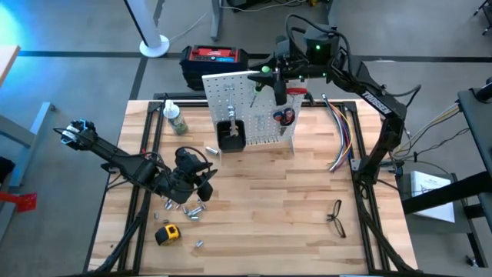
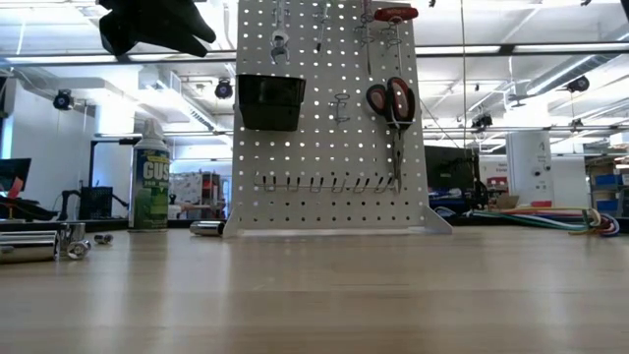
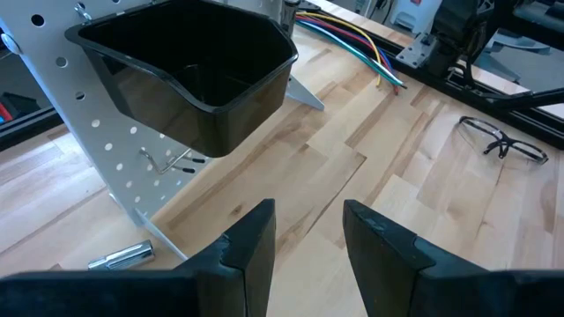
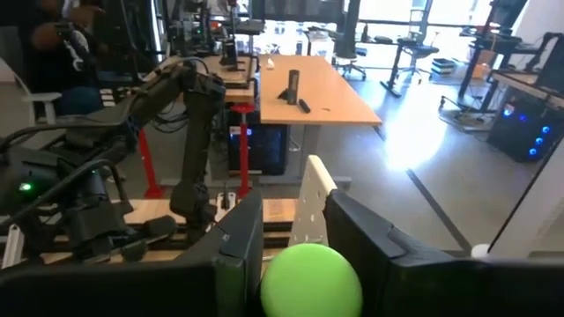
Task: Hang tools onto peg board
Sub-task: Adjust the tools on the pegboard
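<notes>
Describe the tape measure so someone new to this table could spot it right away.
Start at the white peg board, then go to the near-left part of the table. The tape measure lies among small silver bits; it alone is yellow and blocky.

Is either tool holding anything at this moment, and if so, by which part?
The right tool, up at the peg board top, grips a green-handled screwdriver by the round end of its handle. The left tool stands open over the table, holding nothing.

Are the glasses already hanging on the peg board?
No, the black-framed glasses lie flat on the table near its right front, well apart from the peg board.
</notes>
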Robot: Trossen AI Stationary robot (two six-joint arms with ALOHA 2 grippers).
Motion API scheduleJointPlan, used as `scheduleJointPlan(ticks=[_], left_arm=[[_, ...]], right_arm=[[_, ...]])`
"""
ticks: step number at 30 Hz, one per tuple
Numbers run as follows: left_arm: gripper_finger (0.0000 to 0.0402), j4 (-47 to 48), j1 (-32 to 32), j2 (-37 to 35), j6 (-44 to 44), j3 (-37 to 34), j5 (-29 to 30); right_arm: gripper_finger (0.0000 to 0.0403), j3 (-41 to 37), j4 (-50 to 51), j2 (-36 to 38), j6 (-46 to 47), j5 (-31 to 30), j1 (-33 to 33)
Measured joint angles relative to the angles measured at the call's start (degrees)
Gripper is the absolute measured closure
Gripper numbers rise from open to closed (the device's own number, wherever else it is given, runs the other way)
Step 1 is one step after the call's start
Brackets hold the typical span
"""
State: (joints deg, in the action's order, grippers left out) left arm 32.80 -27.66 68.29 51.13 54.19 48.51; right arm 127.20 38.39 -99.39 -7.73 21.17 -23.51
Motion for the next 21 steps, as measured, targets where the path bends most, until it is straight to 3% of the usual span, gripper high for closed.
scheduleJointPlan(ticks=[11, 21], left_arm=[[0.0277, -0.2, 0.0, 0.0, 0.0, 0.0, 0.0], [0.0277, -0.2, 0.0, 0.0, 0.0, 0.0, 0.0]], right_arm=[[0.0307, 0.0, 0.1, -1.5, -0.7, 0.9, 0.0], [0.0257, -0.2, -0.2, -2.5, -5.4, 0.0, 0.0]])
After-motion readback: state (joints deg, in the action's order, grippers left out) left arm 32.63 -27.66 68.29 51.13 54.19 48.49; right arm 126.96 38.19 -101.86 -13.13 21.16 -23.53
